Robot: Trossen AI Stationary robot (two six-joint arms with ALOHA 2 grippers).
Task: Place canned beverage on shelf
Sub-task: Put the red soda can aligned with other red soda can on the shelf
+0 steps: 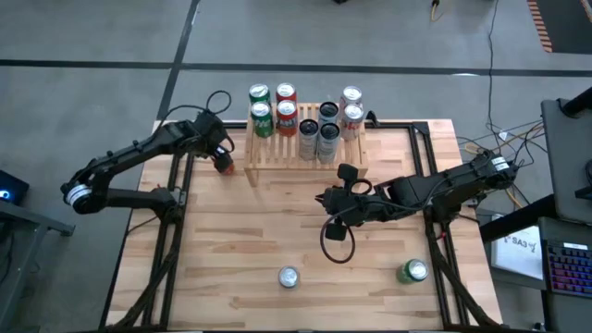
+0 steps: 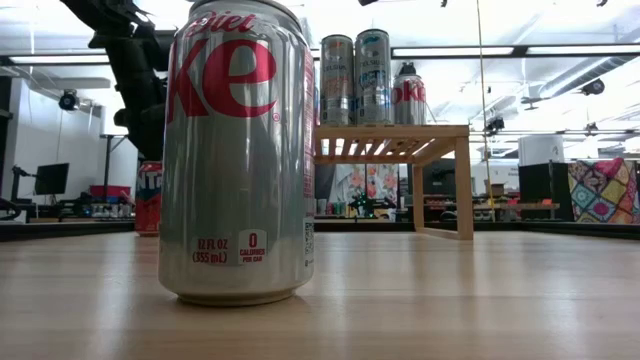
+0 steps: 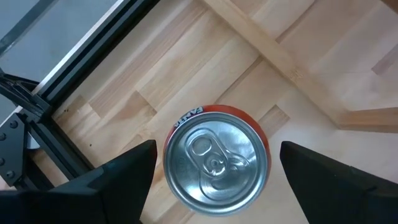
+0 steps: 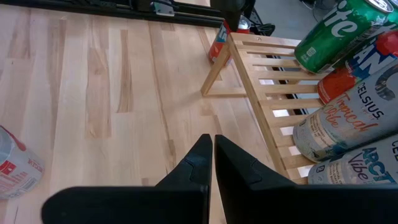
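Observation:
An orange-red can [image 3: 214,160] stands upright on the table by the left end of the light-wood slatted shelf [image 1: 277,153]. It also shows in the high view [image 1: 225,167] and the low view [image 2: 148,196]. My left gripper [image 3: 214,186] is open above it, pointing down, with one finger on each side of the can's top and a small gap on each side. My right gripper [image 4: 212,158] is shut and empty, high over the table's middle [image 1: 326,198], pointing toward the shelf [image 4: 261,93]. Several cans [image 1: 319,129] stand on the shelf.
A silver Diet Coke can [image 1: 289,277] stands near the table's front edge, close in front of the low camera [image 2: 240,150]. A green can [image 1: 413,271] stands at the front right. The shelf's left part [image 1: 264,155] has bare slats.

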